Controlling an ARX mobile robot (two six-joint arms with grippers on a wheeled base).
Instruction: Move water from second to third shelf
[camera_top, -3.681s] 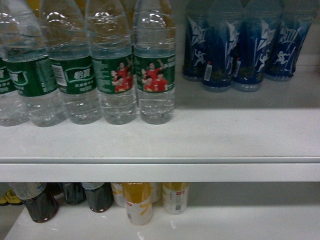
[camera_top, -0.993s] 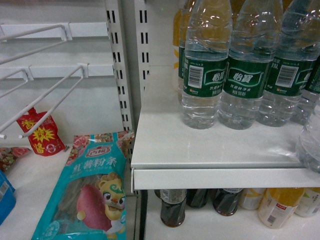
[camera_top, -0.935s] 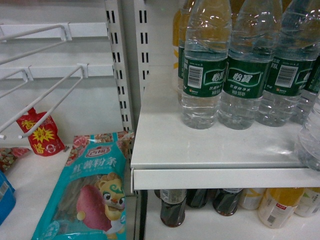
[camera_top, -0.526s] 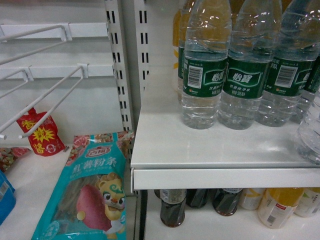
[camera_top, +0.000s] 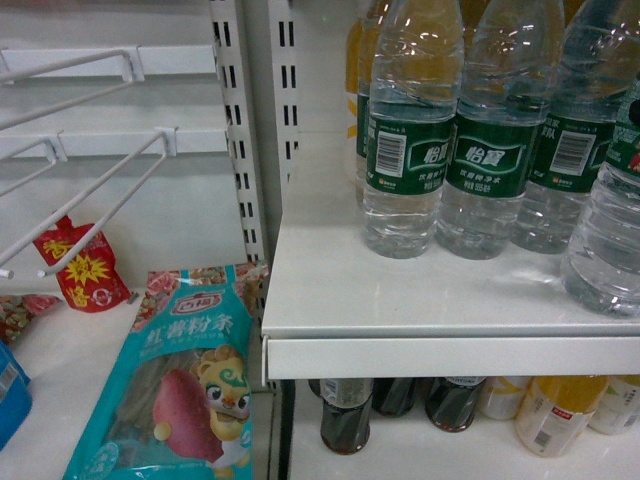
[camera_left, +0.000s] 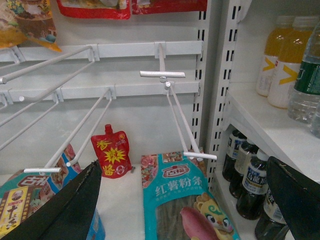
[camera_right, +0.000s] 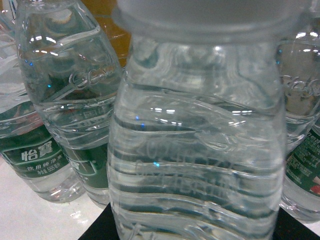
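The water (camera_right: 200, 150) fills the right wrist view, a clear ribbed bottle close to the lens. My right gripper (camera_right: 192, 231) is shut on it, with black fingers (camera_right: 97, 227) showing at either side of its upper body. In the head view the same water (camera_top: 605, 235) leans in at the right edge, over the front of the white shelf (camera_top: 420, 300), with only a sliver of green label showing. I cannot tell whether it touches the shelf. My left gripper (camera_left: 183, 167) hangs open and empty over the neighbouring bay.
Plain green-labelled water bottles (camera_top: 412, 150) stand in a row on the shelf, orange drinks behind them. Below are dark bottles (camera_top: 345, 415) and yellow ones (camera_top: 555, 410). Left of the slotted upright (camera_top: 240, 130) are wire hooks (camera_top: 100, 195), a teal packet (camera_top: 180, 370) and a red pouch (camera_top: 80, 265).
Since the oldest frame the head view has swung left along the shelf. In the last second the held water has slid leftward into view at the right edge.
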